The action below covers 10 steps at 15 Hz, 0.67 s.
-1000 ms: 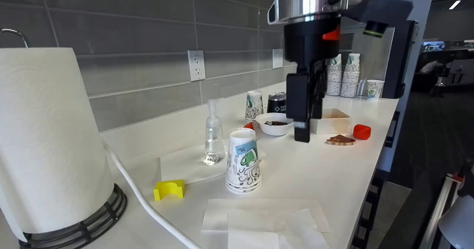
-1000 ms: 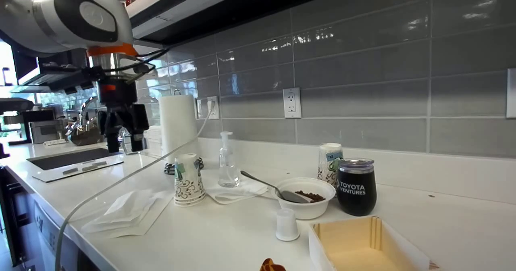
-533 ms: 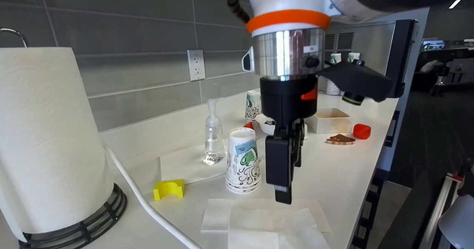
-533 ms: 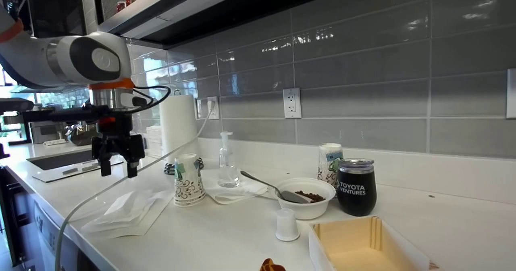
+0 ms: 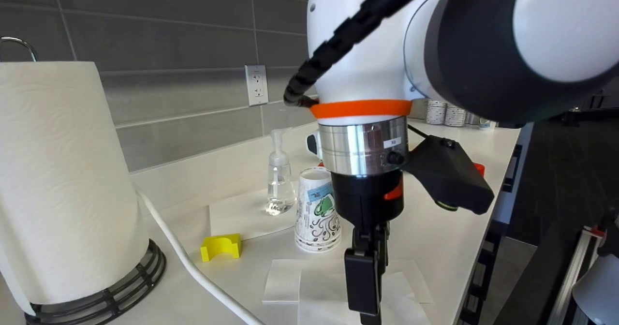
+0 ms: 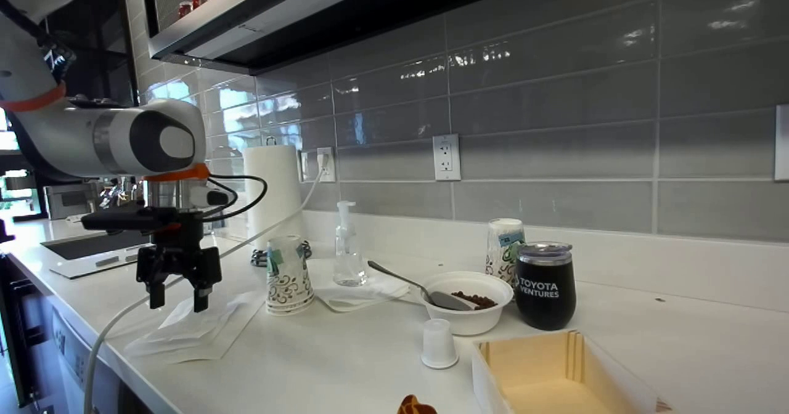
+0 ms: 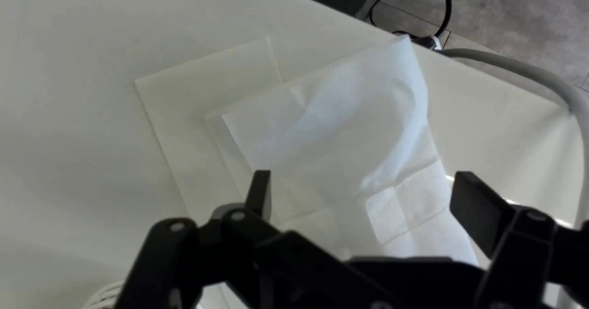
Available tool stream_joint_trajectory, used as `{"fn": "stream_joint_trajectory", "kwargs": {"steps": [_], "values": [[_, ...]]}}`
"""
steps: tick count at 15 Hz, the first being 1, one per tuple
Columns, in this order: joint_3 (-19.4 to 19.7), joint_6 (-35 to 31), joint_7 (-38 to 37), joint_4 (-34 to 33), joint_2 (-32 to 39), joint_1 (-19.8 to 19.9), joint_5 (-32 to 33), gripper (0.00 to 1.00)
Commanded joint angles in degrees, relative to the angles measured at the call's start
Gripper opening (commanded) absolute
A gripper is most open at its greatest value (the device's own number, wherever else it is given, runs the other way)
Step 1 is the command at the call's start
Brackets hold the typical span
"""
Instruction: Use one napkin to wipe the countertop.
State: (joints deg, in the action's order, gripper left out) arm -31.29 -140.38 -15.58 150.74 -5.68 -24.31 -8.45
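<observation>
"Wrist view: how does the napkin (image 7: 322,157) present itself, and how should it handle?"

"Creased white paper on the bench (image 7: 73,129), one corner close to the bench edge, lying partly over a flat lower sheet (image 7: 184,111); whether it is one layer or more cannot be told. Its thin, rumpled look suggests a very light, limp, easily torn thing, apt to slide when nudged."

"Where is it best held?"

"Probably at the raised fold (image 7: 412,116), where the paper seems to stand off the bench and can be gathered between the jaws. Flat margins offer little to pinch; a grasp there may skid, or bring the lower sheet along, though only one napkin is wanted."

"State of the claw (image 7: 362,180)?"

"Jaws spread wide, gripping nothing, poised over the napkin. The tips are not yet touching the paper."

"Differences from one second earlier?"

"In both exterior views the claw stands lower and nearer the napkin. In an exterior view it is seen beside the cups (image 5: 316,216), one tip at the lower border. Jaw spread looks unchanged; napkin, lower sheet and cups appear to lie as before. No wiping is yet under way."
</observation>
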Motion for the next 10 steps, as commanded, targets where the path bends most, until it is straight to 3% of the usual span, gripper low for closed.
{"fn": "stream_joint_trajectory", "kwargs": {"steps": [1, 2, 10], "values": [[0.61, -2.62, -1.79, -1.49, 4.81, -0.77, 4.31, 0.92], [0.72, -2.97, -1.90, -1.61, 5.40, -0.91, 5.02, 0.74], [1.06, -3.03, -2.79, -2.06, 6.77, -2.05, 8.45, 0.12]]}}
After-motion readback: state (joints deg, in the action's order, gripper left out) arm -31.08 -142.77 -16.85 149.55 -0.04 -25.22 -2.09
